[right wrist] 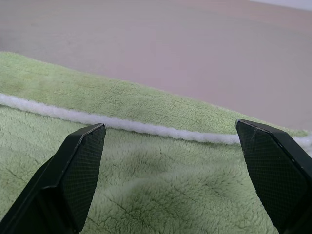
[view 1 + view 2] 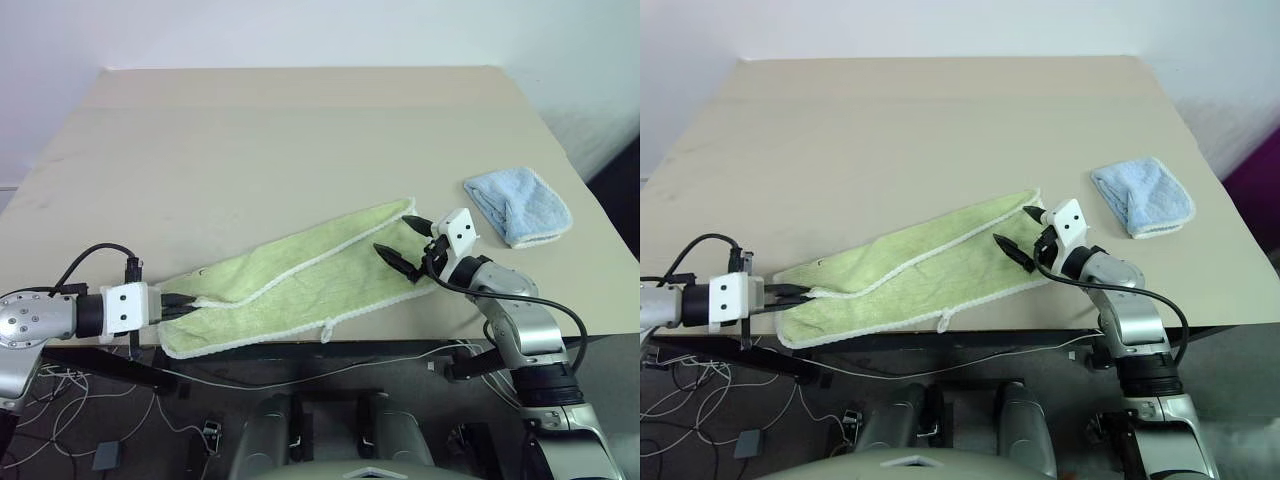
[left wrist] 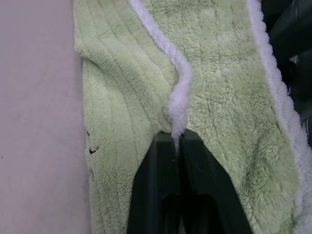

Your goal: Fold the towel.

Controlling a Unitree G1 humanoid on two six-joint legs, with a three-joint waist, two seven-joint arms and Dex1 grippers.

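The towel [image 2: 300, 280] lies stretched along the table's [image 2: 300, 130] near edge, already doubled lengthwise. It looks soft, light and limp, so it should sag wherever unsupported; the stitched white edging gives the firmest hold. The left gripper [image 2: 185, 303] is pinched on the left end's edging. The right gripper [image 2: 407, 244] stands wide over the right end, probably not yet touching.

Left tool [image 2: 180, 303] has its fingers pressed shut, arm reaching in sideways; right tool [image 2: 407, 245] stands spread wide
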